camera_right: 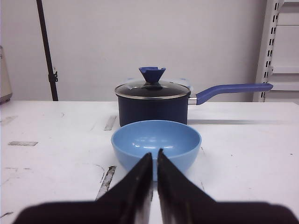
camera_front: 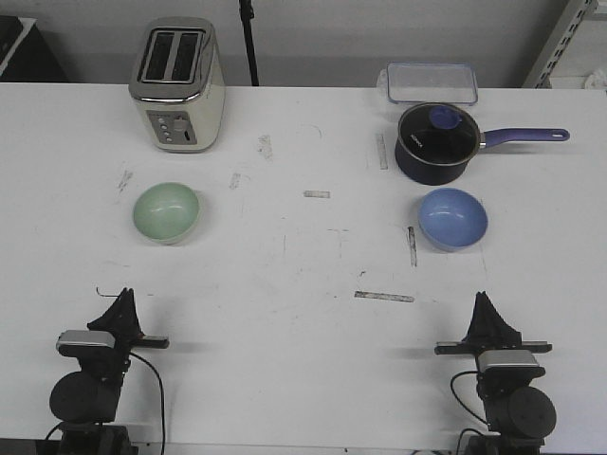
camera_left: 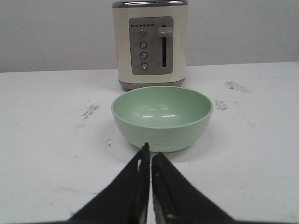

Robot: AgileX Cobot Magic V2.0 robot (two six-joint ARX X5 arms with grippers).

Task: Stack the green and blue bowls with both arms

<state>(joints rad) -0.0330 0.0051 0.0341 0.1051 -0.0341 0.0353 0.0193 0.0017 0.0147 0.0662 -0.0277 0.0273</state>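
Left wrist view shows the left gripper (camera_left: 150,154) with its jaws drawn together, only a thin slit between the two black fingers and nothing held. Just ahead of the tips sits the green bowl (camera_left: 162,116), upright and empty on the white table (camera_left: 42,154), apart from the fingers. Directly beyond the bowl stands a cream toaster (camera_left: 150,43), its control panel and lever facing the jaws.

Right wrist view has the right gripper (camera_right: 154,159) in the same state: jaws nearly touching, empty. The blue bowl (camera_right: 156,142) sits upright just ahead of the tips, not in contact. Behind it is a dark navy saucepan (camera_right: 152,105) with a glass lid and a blue knob, its handle pointing off to the side.

Front view places both grippers (camera_front: 121,308) (camera_front: 487,308) at the near edge of the table, well apart from each other. The green bowl (camera_front: 166,212) lies ahead of the left jaws and the blue bowl (camera_front: 453,219) ahead of the right jaws, so the bowls are far apart. A clear plastic container (camera_front: 432,82) lies beyond the saucepan (camera_front: 433,142).
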